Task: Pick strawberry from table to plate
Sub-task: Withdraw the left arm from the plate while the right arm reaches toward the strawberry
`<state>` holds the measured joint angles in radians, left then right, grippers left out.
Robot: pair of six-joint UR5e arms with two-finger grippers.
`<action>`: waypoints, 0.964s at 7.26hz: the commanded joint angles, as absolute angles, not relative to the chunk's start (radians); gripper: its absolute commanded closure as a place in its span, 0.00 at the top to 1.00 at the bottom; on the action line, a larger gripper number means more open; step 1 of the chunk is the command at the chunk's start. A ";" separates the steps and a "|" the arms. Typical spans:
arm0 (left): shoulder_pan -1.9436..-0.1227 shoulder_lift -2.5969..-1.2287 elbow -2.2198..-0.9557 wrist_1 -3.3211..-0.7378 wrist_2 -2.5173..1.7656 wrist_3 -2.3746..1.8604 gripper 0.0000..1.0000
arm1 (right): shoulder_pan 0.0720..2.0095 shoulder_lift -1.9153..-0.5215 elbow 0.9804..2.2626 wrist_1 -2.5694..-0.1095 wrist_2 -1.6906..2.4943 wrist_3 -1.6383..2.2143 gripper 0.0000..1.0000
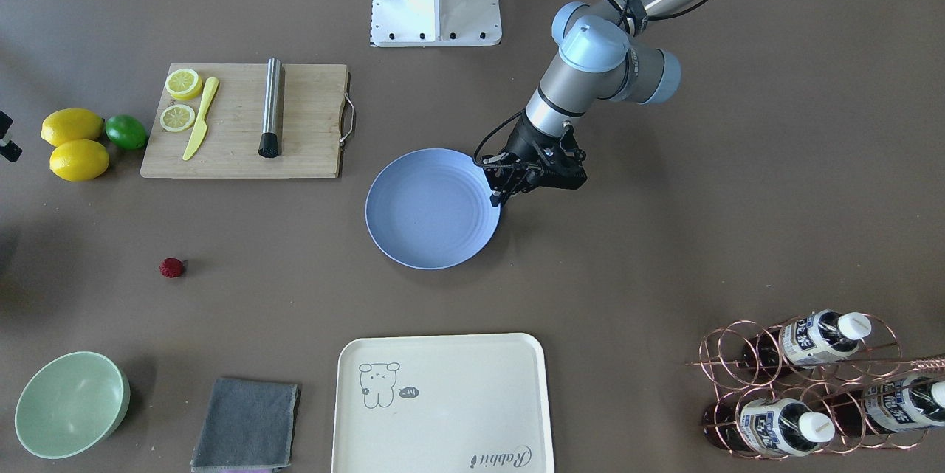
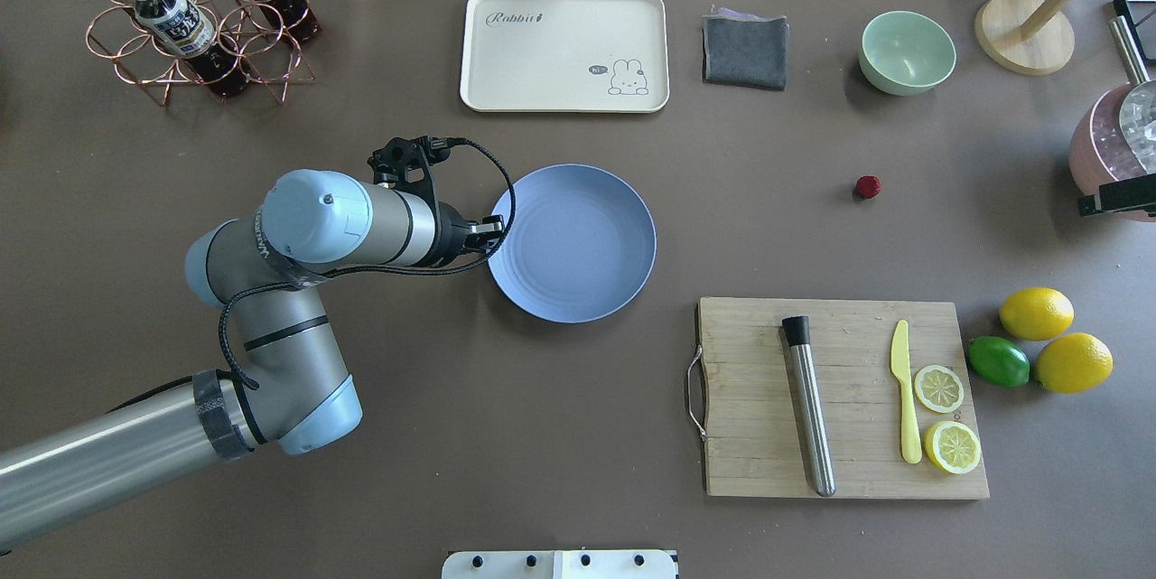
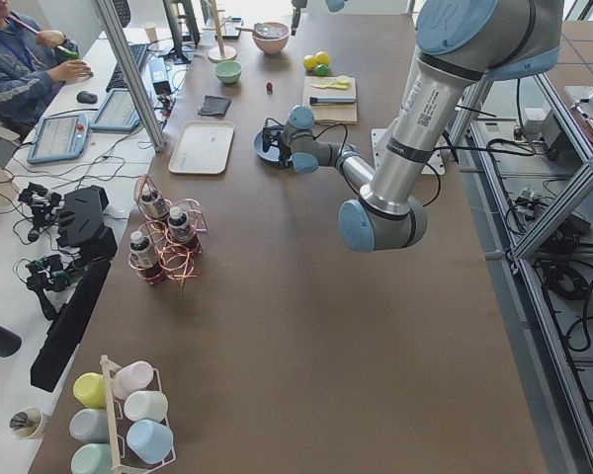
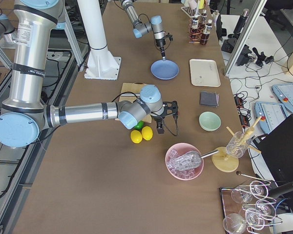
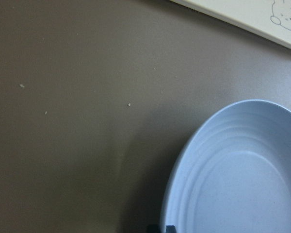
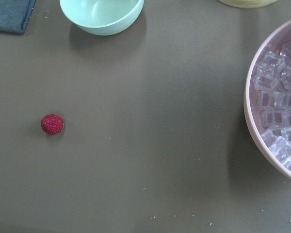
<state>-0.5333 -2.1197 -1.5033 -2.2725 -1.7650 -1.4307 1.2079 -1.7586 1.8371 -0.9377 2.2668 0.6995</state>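
One camera sits behind the robot (image 2: 316, 236), looking forward and down; another faces it from across the table (image 1: 664, 251) — both share the whole top, the plate (image 2: 573, 243) in the middle. Two more look along it from either end. The wrist cameras point down, close in: left over the plate's rim, right over the strawberry (image 6: 52, 124).

Left hand (image 1: 499, 196) points down, fingers pressed together; right hand (image 4: 158, 128) hangs well above the table, reaching far out.
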 commanded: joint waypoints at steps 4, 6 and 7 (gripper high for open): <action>-0.803 -1.828 -1.724 -2.260 -2.076 -1.199 0.98 | 1.047 -1.660 1.833 -0.957 2.133 0.889 0.98; -0.946 -1.659 -1.784 -2.261 -2.205 -1.004 0.98 | 0.944 -1.547 1.825 -1.069 2.041 0.946 0.99; -1.010 -1.593 -1.793 -2.266 -2.251 -0.924 0.98 | 0.893 -1.482 1.787 -1.093 1.984 0.946 0.99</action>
